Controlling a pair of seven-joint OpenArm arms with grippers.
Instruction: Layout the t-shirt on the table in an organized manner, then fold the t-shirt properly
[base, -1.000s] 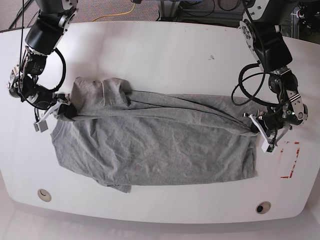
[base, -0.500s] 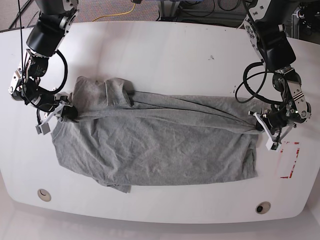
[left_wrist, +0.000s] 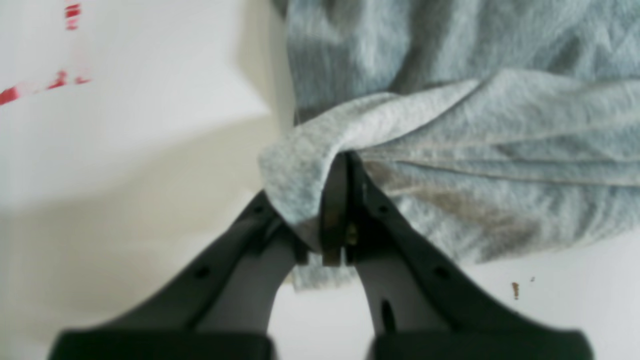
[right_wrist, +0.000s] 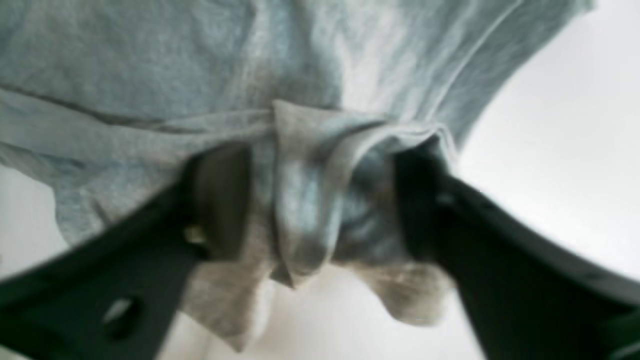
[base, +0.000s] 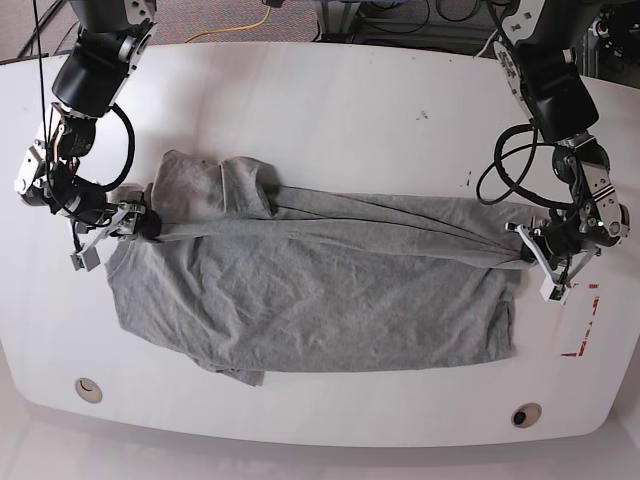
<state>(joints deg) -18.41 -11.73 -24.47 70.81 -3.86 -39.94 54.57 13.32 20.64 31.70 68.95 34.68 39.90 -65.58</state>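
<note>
The grey t-shirt (base: 310, 290) lies lengthways across the white table (base: 320, 100), its upper edge folded over and drawn into a taut ridge. My left gripper (base: 530, 252), at the right of the base view, is shut on the shirt's right end; the left wrist view shows its fingers (left_wrist: 370, 210) pinching a bunched fold (left_wrist: 300, 170). My right gripper (base: 140, 225) sits at the shirt's left end. In the right wrist view it (right_wrist: 320, 170) stands open, with a loose fold of cloth (right_wrist: 305, 215) hanging between the spread fingers (right_wrist: 220, 200).
A red outline mark (base: 582, 322) lies just right of the shirt's right edge, near my left gripper. Two round holes (base: 88, 388) (base: 526, 413) sit near the front edge. Small black specks (base: 423, 115) dot the far side.
My right gripper has opened and released its pinch on the shirt's left end. Both arms and the shirt have shifted slightly to the right in the base view. The left gripper stays shut.
</note>
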